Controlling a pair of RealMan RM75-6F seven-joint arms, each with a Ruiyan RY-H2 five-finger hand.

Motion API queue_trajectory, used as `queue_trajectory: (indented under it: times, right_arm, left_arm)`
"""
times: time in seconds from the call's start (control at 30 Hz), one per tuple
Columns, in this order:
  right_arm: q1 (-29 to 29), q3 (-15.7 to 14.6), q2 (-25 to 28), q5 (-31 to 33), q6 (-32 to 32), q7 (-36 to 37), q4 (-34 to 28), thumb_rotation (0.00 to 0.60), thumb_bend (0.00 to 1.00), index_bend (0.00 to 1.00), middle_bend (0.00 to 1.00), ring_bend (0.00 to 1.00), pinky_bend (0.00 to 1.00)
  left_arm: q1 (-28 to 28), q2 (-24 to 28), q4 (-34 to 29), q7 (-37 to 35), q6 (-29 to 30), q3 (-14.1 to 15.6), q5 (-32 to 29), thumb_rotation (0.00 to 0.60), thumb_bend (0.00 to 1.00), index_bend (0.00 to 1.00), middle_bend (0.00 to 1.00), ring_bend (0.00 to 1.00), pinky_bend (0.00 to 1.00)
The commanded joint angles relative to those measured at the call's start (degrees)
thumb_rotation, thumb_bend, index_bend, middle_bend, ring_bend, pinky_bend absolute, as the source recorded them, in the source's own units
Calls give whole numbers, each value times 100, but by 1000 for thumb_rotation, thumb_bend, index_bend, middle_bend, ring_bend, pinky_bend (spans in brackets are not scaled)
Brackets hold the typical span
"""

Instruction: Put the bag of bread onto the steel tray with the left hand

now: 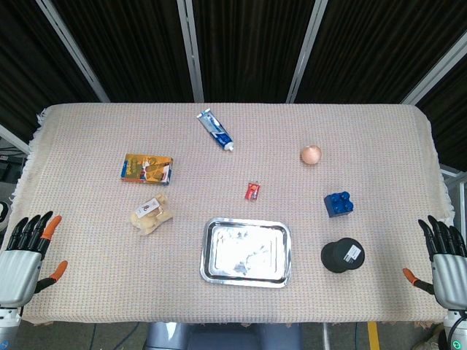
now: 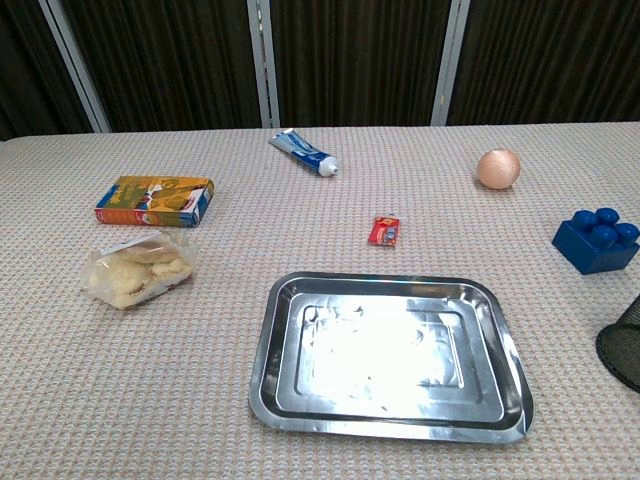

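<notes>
The bag of bread lies on the cloth-covered worktop, left of the steel tray and well apart from it, with nothing touching it. In the chest view the bag of bread shows as a clear wrapper with pale pieces inside and a label on top, and the steel tray sits empty and shiny at the near middle.

The left robot hand hangs at the near left edge of the worktop, its fingers spread apart and holding nothing. The right robot hand sits at the near right edge, likewise with fingers apart and empty. Neither hand shows in the chest view.

Just beyond the bag lies an orange and blue box. Farther off, a toothpaste tube lies at a slant near the far middle. A small red packet rests between the tube and the tray. On the right side are an egg, a blue toy brick and, nearest, a black round container beside the tray's right edge.
</notes>
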Motion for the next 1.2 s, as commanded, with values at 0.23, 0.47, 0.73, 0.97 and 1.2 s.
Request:
queue_trajectory:
  times: [0.23, 0.47, 0.73, 0.97, 1.2]
  right_arm:
    - [14, -5, -4, -23, -8, -48, -31, 600, 96, 54, 0, 0, 7]
    - [-22, -12, 11, -26, 43, -31, -52, 600, 95, 54, 0, 0, 7]
    - [-54, -21, -10, -13, 69, 3, -25, 600, 95, 54, 0, 0, 7]
    - [-47, -13, -6, -10, 57, 10, -13, 600, 95, 54, 0, 0, 7]
    - [-52, -11, 25, -15, 67, -22, -50, 600, 96, 54, 0, 0, 7]
  left_arm:
    - [-14, -5, 11, -6, -64, 4, -36, 599, 275, 51, 0, 0, 0]
    - [-7, -8, 41, -48, -27, -3, -13, 599, 276, 52, 0, 0, 0]
    - [-31, 5, 49, -63, -69, -13, -27, 599, 276, 52, 0, 0, 0]
    - [-145, -41, 70, -76, -231, -63, -63, 599, 276, 53, 0, 0, 0]
    - [-721, 54, 114, -59, -1279, -289, -582, 599, 180, 45, 0, 0, 0]
